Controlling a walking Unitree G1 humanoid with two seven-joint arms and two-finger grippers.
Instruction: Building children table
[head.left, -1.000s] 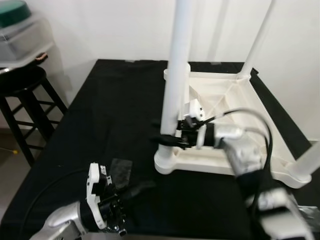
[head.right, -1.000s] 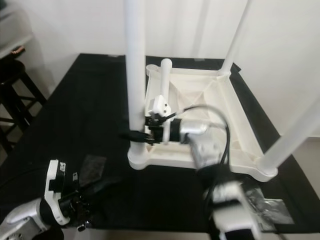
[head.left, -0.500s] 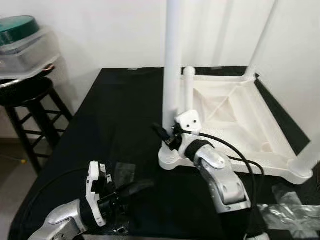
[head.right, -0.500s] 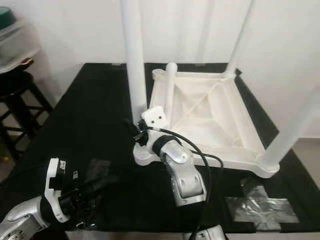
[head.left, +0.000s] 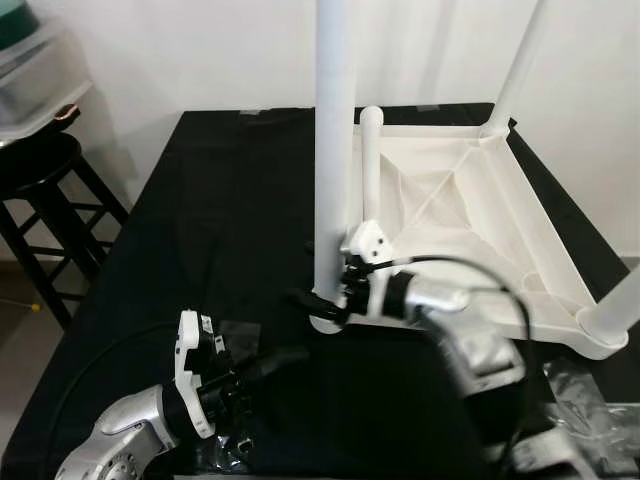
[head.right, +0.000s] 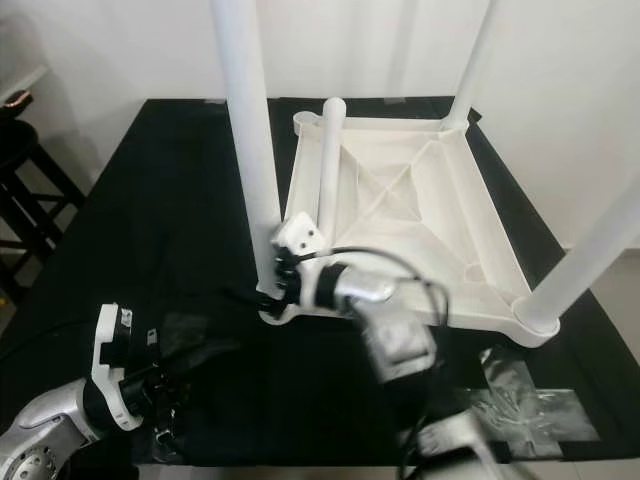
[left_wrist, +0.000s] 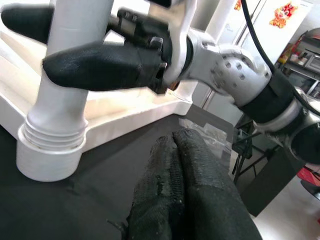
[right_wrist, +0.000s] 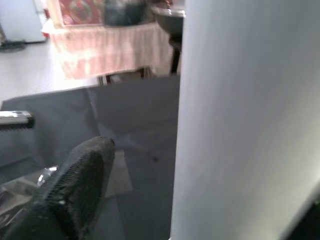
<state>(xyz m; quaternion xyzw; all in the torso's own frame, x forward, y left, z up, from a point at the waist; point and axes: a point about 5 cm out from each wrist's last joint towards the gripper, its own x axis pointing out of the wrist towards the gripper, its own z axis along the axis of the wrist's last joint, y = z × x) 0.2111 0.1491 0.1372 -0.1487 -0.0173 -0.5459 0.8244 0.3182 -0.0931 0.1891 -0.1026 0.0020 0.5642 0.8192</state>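
The white children's table (head.left: 470, 220) lies upside down on a black cloth, its legs pointing up. My right gripper (head.left: 318, 275) is at the base of the near-left leg (head.left: 335, 150), one black finger on each side of it, open around the leg just above its threaded socket (left_wrist: 50, 145). One right finger (left_wrist: 100, 65) crosses in front of the leg in the left wrist view. My left gripper (head.left: 280, 358) hovers low over the cloth in front of that corner, fingers (left_wrist: 175, 150) pressed together and holding nothing.
A black stool (head.left: 40, 170) and a clear plastic box (head.left: 30, 90) stand to the left of the table. Crumpled plastic bags lie on the cloth at the near right (head.left: 590, 400) and by the left gripper (head.left: 235, 335). A white wall is behind.
The head view has shifted. My right forearm has swung round while its gripper stays at the base of the near-left leg. The left gripper has hardly moved.
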